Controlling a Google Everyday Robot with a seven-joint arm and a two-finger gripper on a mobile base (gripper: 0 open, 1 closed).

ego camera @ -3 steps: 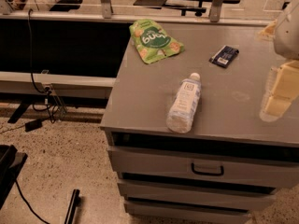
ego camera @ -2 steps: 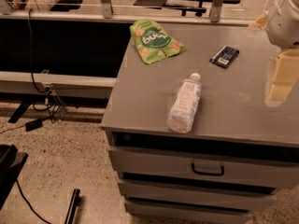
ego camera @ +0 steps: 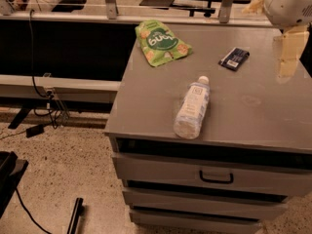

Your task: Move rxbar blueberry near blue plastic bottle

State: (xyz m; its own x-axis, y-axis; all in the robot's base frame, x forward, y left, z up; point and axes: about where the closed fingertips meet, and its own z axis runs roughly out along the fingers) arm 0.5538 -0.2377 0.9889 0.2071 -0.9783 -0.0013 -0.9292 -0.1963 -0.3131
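Rxbar blueberry [ego camera: 234, 58] lies apart from blue plastic bottle [ego camera: 192, 107]; jaws hover over cabinet's [ego camera: 253, 116] right edge, grip unreadable.

Hand [ego camera: 289, 57] high at the far right edge, tip downward.

Cabinet top [ego camera: 258, 111]: the right half is bare toward the front. The gripper [ego camera: 288, 57] hangs above the right rear corner, apparently clear of the surface. The rxbar blueberry [ego camera: 234, 58] lies flat just to its left, with open surface on every side. The blue plastic bottle [ego camera: 192, 107] lies on its side near the front edge, well apart from the bar, with a bare lane between them. A green pouch [ego camera: 161, 42] occupies the left rear. A rail [ego camera: 161, 19] with two posts bounds the back edge.
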